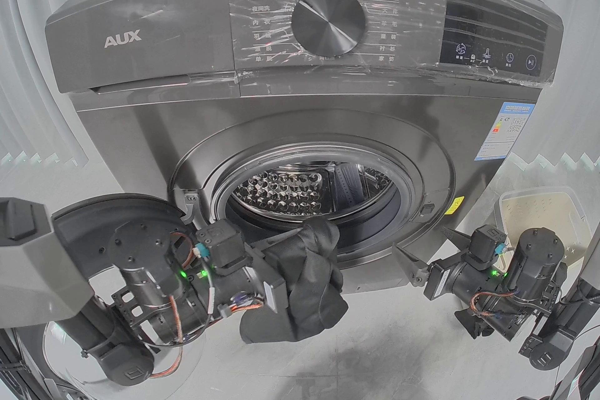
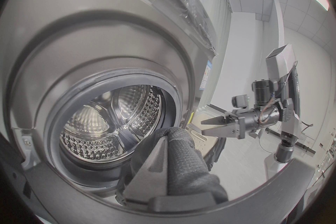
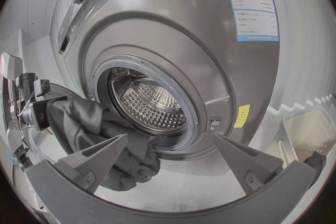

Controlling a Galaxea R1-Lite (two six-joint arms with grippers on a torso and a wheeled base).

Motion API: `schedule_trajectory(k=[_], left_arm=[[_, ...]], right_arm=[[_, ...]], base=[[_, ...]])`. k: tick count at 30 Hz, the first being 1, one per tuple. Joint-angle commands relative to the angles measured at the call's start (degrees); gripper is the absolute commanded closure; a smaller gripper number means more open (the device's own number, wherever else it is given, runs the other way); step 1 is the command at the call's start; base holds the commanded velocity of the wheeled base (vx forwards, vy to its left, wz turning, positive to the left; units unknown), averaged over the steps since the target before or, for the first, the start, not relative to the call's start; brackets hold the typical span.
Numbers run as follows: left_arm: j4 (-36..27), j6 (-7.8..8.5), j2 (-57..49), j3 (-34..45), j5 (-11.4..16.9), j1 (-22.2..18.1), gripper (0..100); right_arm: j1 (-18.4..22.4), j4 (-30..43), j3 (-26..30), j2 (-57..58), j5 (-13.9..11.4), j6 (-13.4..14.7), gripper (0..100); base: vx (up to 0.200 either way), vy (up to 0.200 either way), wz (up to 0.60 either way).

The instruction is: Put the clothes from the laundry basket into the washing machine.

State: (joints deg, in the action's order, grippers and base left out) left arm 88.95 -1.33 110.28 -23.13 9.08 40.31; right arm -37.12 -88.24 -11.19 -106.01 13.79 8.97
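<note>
At the washing machine (image 1: 156, 126) port, my left gripper (image 2: 166, 140): clenched on black garment (image 1: 312, 289).
Black garment: at port's lower rim, bulk hanging outside the drum (image 1: 281, 192).
My right gripper (image 2: 206, 126): jaws spread, holding nothing, near laundry basket (image 1: 550, 214).
Door (image 1: 94, 220): open, my left.

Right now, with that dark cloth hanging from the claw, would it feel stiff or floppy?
Probably floppy: the dark cloth droops in folds below the left claw. Likely light, since one pinch carries it. It might catch on the washer's rim, close by its top.
</note>
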Motion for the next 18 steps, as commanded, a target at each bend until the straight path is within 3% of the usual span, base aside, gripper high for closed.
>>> schedule_trajectory(k=[1,5,8,9,10,14,18], left_arm=[[-0.19,-0.87,6.62,-5.44,0.15,-0.68,100],[-0.27,-1.84,13.56,-12.29,-1.44,-1.73,100],[-0.19,-3.68,17.60,-17.66,-5.57,-1.55,100],[-0.19,-3.68,17.60,-17.66,-5.57,-1.55,100],[-0.27,-4.30,19.71,-22.31,-8.38,-1.12,100],[-0.98,-4.30,22.88,-28.73,-8.91,-1.12,100],[-5.63,-4.21,26.92,-34.62,-8.82,-1.82,100]], right_arm=[[-0.23,-0.01,0.20,0.10,-0.08,-0.01,0],[-2.61,-0.01,0.73,1.07,0.01,-0.01,0],[-4.63,-0.01,0.91,1.60,0.10,0.08,0],[-4.63,-0.01,0.91,1.60,0.10,0.08,0],[-5.24,-0.01,0.91,1.86,0.19,0.08,0],[-5.33,-0.01,0.91,2.03,0.19,0.08,0],[-5.24,-0.01,1.00,2.39,0.19,0.17,0]], base=[[0.000,0.000,0.00],[0.000,0.000,0.00],[0.000,0.000,0.00],[0.000,0.000,0.00],[0.000,0.000,0.00],[0.000,0.000,0.00],[0.000,0.000,0.00]])
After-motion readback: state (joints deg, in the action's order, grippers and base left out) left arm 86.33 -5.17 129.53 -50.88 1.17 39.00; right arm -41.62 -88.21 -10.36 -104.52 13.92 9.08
